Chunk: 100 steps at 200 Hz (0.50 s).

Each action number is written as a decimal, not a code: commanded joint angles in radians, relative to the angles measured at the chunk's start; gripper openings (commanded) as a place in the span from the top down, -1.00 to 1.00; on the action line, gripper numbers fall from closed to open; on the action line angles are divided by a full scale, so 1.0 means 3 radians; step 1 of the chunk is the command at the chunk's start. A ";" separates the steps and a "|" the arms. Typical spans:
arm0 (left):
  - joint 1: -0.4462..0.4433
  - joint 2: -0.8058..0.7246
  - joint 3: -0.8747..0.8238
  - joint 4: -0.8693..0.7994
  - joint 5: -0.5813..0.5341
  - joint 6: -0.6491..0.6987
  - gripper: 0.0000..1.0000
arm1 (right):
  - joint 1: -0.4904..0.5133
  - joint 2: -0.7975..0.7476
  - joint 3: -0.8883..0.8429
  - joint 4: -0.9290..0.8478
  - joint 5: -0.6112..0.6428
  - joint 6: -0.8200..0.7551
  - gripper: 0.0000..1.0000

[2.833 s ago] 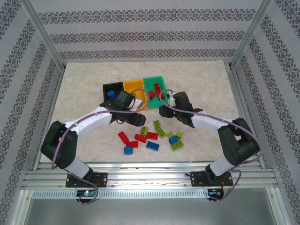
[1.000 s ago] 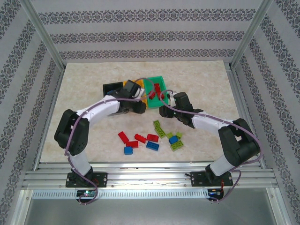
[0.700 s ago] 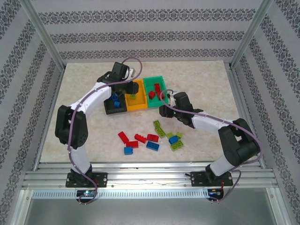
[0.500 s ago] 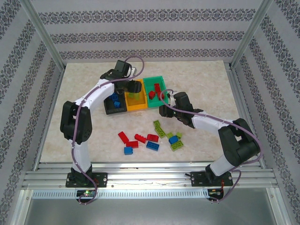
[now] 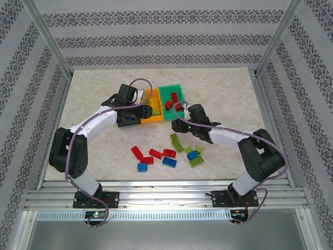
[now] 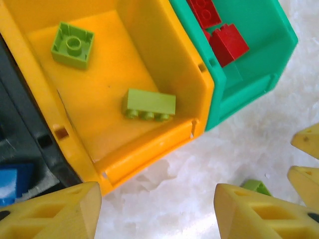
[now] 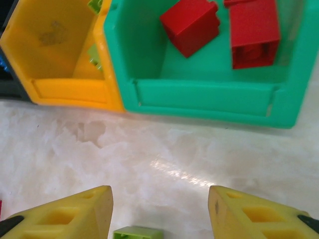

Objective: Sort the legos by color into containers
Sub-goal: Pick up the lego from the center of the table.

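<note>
Three joined containers stand in a row: the black bin (image 5: pixel 126 123) with a blue brick (image 6: pixel 10 180), the orange-yellow bin (image 6: pixel 149 45) with two lime green bricks (image 6: pixel 149 104), and the green bin (image 7: pixel 199 94) with red bricks (image 7: pixel 191 25). My left gripper (image 6: pixel 157 214) is open and empty over bare table just in front of the orange bin's near wall. My right gripper (image 7: pixel 159 214) is also open and empty, in front of the green bin, with a lime green brick (image 7: pixel 138 232) lying between its fingertips below. Loose legos (image 5: pixel 156 153) in red, blue and green lie nearer the arms.
The two grippers (image 5: pixel 144 111) (image 5: pixel 177 125) hover close together in front of the bins; the right one's yellow fingers (image 6: pixel 305 162) show at the edge of the left wrist view. Metal frame posts and patterned walls enclose the marble tabletop (image 5: pixel 223 94).
The left arm reached over the bins, a lime green brick left the table pile, and the arm has now drawn back to the orange bin's near side. The right gripper shifted slightly left.
</note>
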 commanded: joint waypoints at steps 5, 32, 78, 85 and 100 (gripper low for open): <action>0.0022 -0.0203 -0.0343 0.0458 0.0077 -0.0092 -0.22 | 0.0042 0.0077 0.0106 0.0030 -0.0067 0.0018 -0.07; 0.0019 -0.0364 -0.0694 0.0716 -0.0013 -0.0126 -0.22 | 0.0065 0.0093 0.0128 -0.0007 -0.0047 -0.0001 -0.07; 0.0175 -0.0465 -0.1131 0.1180 0.0130 -0.0385 -0.23 | 0.0100 0.0206 0.0367 -0.0351 -0.0100 -0.0121 -0.08; 0.0207 -0.0464 -0.1179 0.1271 0.0182 -0.0422 -0.23 | 0.0115 0.0218 0.0377 -0.0384 -0.0096 -0.0116 -0.08; 0.0272 -0.0448 -0.1249 0.1381 0.0288 -0.0448 -0.23 | 0.0166 0.0233 0.0324 -0.0400 -0.0004 -0.0067 -0.08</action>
